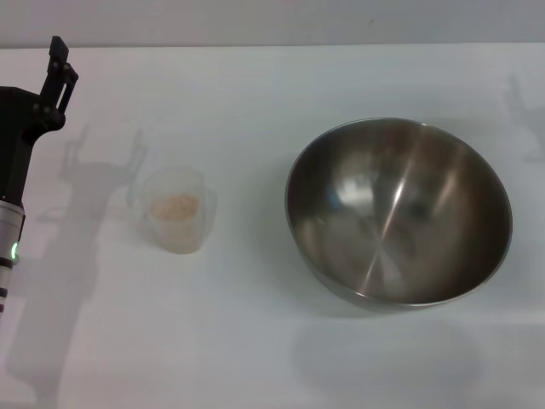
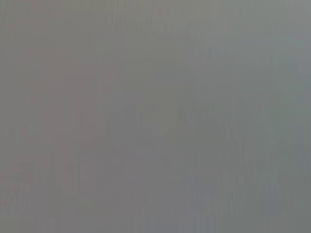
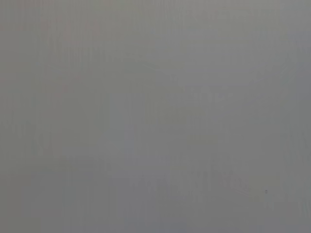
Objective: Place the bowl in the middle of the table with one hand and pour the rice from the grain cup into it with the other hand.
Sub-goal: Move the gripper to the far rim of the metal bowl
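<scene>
The left gripper (image 1: pixel 58 60) rises at the table's (image 1: pixel 255 358) left edge; its fingers are spread. The grain cup (image 1: pixel 176 220) with rice (image 1: pixel 174 206) stands nearer it, the bowl (image 1: pixel 398 213) well apart rightward. Wrist views show probably only blank grey.

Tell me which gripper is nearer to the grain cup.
Left. The left gripper hangs to the left of and beyond the grain cup, apart from it. The right gripper is not in view.
</scene>
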Controlling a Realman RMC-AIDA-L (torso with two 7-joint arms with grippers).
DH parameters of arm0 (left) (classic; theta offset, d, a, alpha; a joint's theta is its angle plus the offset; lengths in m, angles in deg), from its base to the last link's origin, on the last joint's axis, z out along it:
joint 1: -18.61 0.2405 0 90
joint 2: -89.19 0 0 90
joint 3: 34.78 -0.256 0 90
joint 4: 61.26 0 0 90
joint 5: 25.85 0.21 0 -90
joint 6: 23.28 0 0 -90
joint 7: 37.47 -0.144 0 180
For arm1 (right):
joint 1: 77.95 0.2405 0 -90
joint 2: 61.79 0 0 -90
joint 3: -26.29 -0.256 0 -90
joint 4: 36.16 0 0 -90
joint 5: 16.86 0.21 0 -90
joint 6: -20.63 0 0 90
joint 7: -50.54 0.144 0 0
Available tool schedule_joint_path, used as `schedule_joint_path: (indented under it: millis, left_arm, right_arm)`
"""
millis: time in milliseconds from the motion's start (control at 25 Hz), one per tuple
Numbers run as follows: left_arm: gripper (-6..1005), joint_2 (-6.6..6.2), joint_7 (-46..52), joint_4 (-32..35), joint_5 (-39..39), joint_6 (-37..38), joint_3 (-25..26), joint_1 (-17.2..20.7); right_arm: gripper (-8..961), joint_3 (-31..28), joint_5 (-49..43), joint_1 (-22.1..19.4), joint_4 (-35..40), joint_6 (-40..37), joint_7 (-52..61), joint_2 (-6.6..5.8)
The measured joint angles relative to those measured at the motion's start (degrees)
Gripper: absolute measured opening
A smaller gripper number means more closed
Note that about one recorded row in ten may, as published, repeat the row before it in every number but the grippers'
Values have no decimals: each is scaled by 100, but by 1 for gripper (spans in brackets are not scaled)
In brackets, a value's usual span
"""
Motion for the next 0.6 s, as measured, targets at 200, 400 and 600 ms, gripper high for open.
schedule_joint_path:
  millis: [200,400,600]
  left_arm:
    - [815,0,-8,5,-2,9,-3,0]
    - [816,0,-9,6,-3,3,-3,-2]
    - [815,-4,-9,6,-3,0,3,-27]
  right_arm:
    - [741,-8,0,17,0,0,0,1]
    - [741,-8,0,39,0,-9,-50,-5]
    - [741,-8,0,38,135,-29,-1108,20]
